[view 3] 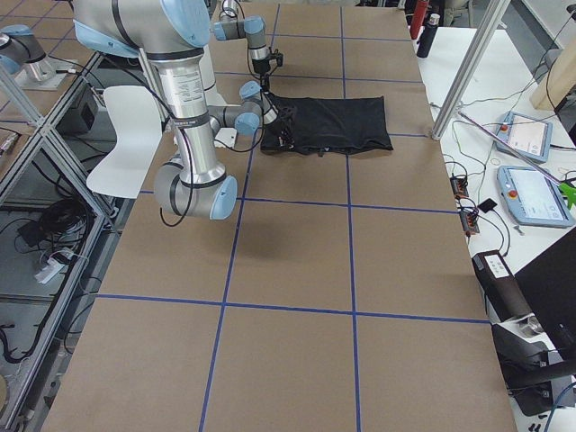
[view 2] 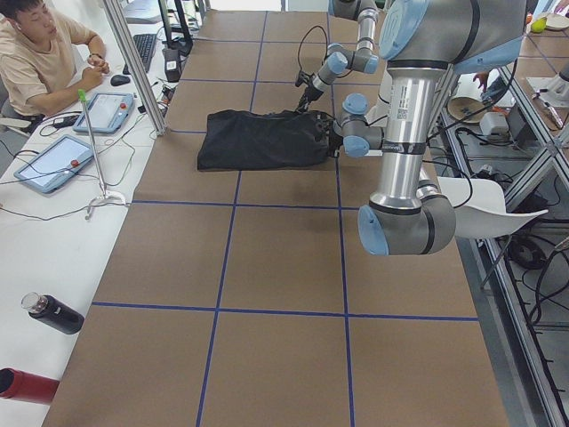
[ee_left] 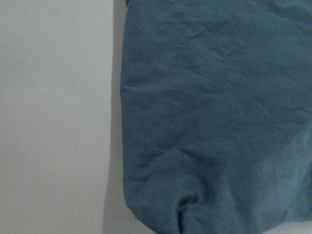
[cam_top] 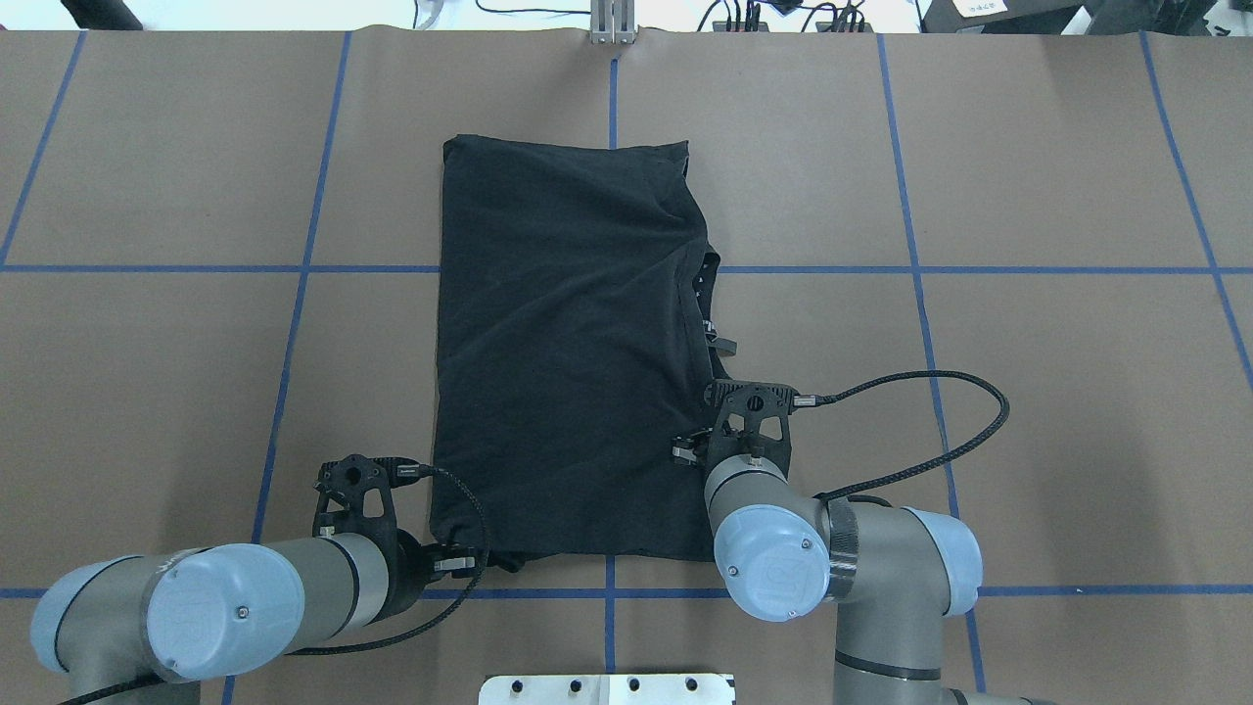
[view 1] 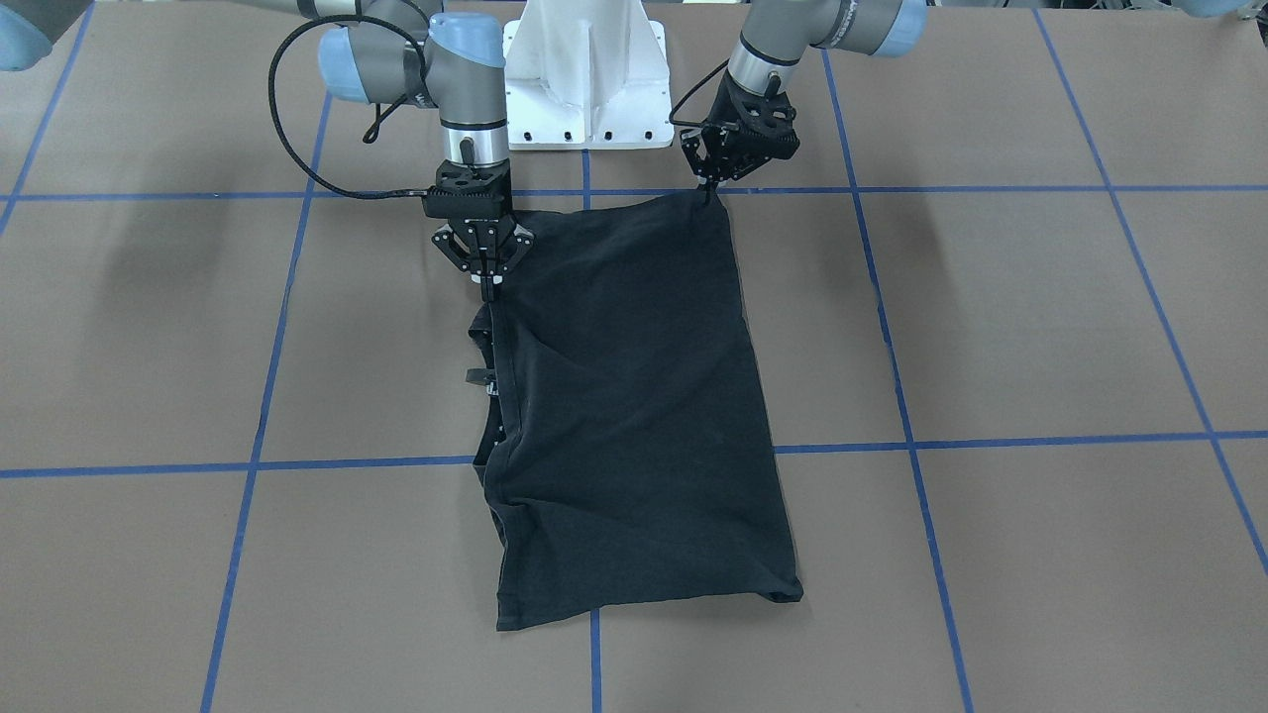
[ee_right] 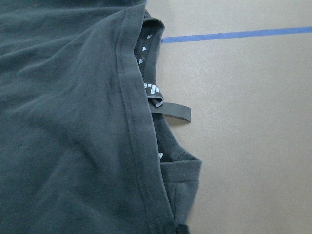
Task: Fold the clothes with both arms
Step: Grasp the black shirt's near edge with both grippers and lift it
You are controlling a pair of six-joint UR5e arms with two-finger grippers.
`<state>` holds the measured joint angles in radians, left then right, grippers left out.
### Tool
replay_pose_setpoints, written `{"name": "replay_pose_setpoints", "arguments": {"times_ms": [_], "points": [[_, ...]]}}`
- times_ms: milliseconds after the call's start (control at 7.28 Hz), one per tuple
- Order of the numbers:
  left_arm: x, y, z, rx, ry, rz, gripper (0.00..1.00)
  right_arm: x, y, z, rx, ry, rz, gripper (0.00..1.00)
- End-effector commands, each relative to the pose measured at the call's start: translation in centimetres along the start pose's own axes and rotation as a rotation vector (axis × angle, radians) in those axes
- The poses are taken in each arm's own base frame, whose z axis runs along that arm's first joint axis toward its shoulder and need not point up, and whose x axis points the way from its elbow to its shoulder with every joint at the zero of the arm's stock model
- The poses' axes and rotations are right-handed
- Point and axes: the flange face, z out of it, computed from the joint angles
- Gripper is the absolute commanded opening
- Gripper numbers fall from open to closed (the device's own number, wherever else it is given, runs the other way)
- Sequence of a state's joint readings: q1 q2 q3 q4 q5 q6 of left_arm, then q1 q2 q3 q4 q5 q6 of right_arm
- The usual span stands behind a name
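T-shirt (view 1: 634, 396): black, folded to a long rectangle, lying flat at the centre of the tabletop (view 1: 1040, 317) in front of the white pedestal (view 1: 584, 79), across a crossing of blue tape lines (view 1: 991, 442). Right gripper (view 1: 488, 285): wrist tilted, pointing down at an angle at the shirt's long edge on the robot's right, just short of the collar opening; jaws drawn together to a narrow point, pinching the hem there. Left gripper (view 1: 709, 190): forearm low and near level, wrist tilted in towards the corner nearest the robot on its left; jaws closed narrow on that corner, which is lifted slightly. Both cables hang in loops clear of the cloth. Markings: the right wrist view shows small white triangles printed inside the neckband and a neck label (ee_right: 153, 90) with white characters too small to read; a grey tab (ee_right: 173, 111) sticks out from it onto the tabletop. The graphic is not visible in any view.
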<state>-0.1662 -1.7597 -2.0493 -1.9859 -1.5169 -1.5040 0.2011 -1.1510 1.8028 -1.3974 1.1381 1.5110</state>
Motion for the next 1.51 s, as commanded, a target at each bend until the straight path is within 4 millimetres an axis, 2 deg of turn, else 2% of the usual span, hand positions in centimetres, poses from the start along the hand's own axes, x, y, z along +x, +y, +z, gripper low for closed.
{"name": "replay_pose_setpoints", "arguments": {"times_ms": [0, 137, 275, 549, 824, 961, 1098, 1236, 1373], "points": [[1.9, -0.5, -5.4, -0.006, 0.071, -0.002, 0.0, 1.7, 0.1, -3.5, -0.014, -0.047, 0.004, 0.0], [2.9, -0.5, -9.1, -0.035, 0.086, -0.003, 0.0, 3.6, 0.9, -5.9, -0.036, -0.072, -0.007, 0.0], [3.5, -0.7, -11.9, -0.039, 0.097, -0.003, 0.0, 4.3, 1.1, -8.7, -0.052, -0.115, -0.006, 0.0], [4.1, -0.5, -15.6, -0.087, 0.097, -0.003, 0.0, 4.5, 1.3, -10.4, -0.067, -0.142, -0.006, 0.0], [3.9, -2.4, -14.9, -0.047, 0.072, 0.012, 0.0, 4.1, 1.2, -9.8, -0.063, -0.133, -0.006, 0.0], [3.5, -5.2, -13.8, 0.01, 0.043, 0.034, 0.0, 3.8, -0.3, -9.0, -0.045, -0.09, -0.004, 0.0], [3.2, -7.7, -11.8, 0.053, 0.0, 0.032, 0.0, 1.5, -2.3, -8.5, -0.018, -0.061, 0.008, 0.0], [3.8, -9.8, -9.9, 0.081, -0.027, 0.022, 0.0, 0.0, -3.9, -7.4, 0.002, -0.034, 0.02, 0.0], [4.4, -12.0, -9.0, 0.112, -0.041, 0.036, 0.0, -0.7, -5.5, -6.1, 0.017, -0.016, 0.028, 0.0]]}}
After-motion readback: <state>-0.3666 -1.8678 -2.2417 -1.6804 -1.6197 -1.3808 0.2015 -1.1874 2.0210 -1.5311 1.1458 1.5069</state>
